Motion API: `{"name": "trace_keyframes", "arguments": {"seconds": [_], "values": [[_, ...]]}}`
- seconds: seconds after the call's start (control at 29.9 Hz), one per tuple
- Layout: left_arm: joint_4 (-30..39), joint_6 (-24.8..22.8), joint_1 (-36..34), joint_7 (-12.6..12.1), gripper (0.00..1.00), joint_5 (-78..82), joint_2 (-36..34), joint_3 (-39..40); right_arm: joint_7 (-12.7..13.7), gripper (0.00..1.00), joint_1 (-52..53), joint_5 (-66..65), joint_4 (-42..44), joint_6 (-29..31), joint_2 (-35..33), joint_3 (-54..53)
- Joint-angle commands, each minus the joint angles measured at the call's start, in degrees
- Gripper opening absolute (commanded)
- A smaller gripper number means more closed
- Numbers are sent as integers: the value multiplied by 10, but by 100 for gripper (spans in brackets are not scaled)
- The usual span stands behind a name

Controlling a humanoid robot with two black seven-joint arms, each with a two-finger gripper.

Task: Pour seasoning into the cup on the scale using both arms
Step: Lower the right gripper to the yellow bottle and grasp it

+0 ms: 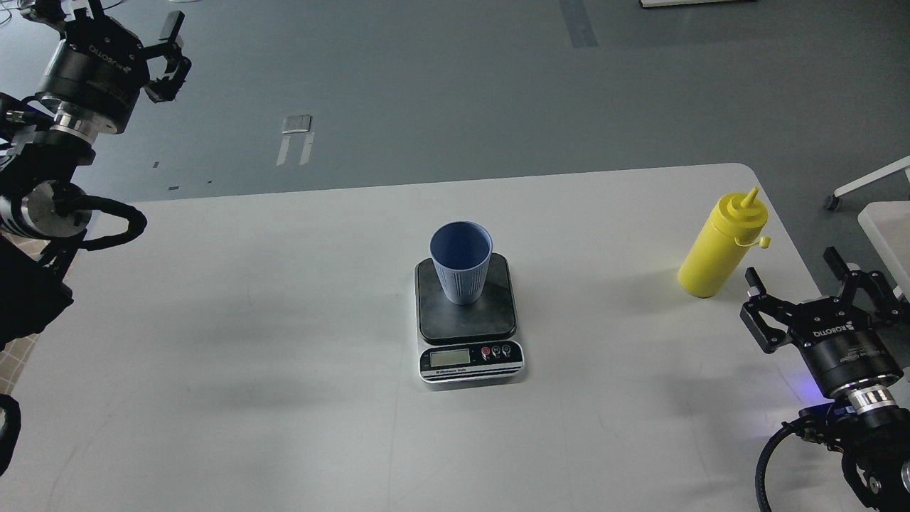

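- The right gripper (pixel 795 274) sits nearest, at about four o'clock on the white table (pixel 213 341); its black fingers are spread wide and hold nothing.
- The yellow seasoning bottle (pixel 721 247) stands upright just beyond that gripper, at about three o'clock, near the table's right edge, nozzle up, its small tethered cap hanging to the right.
- The scale (pixel 469 320) rests at the table's centre, silver front with display and buttons facing six o'clock.
- The light-blue cup (pixel 461 263) stands upright on the scale's black platform, towards its far side, mouth open upward.
- The left gripper (pixel 170 53) hangs at about ten o'clock, beyond the table's far edge above the grey floor (pixel 455 92), fingers parted and empty, well apart from cup and bottle.
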State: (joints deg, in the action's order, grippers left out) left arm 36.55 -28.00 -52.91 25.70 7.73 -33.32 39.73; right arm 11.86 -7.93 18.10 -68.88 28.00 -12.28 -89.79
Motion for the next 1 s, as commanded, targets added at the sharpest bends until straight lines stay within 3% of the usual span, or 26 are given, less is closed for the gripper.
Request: {"name": "trace_keyframes", "arguments": {"seconds": [0.0, 0.97], "values": [[0, 0, 0, 0, 98, 0, 0, 0, 0, 100, 14, 0, 22, 0, 11, 15], [0, 0, -1, -1, 98, 2, 0, 0, -5, 100, 122, 1, 143, 0, 55, 27]]}}
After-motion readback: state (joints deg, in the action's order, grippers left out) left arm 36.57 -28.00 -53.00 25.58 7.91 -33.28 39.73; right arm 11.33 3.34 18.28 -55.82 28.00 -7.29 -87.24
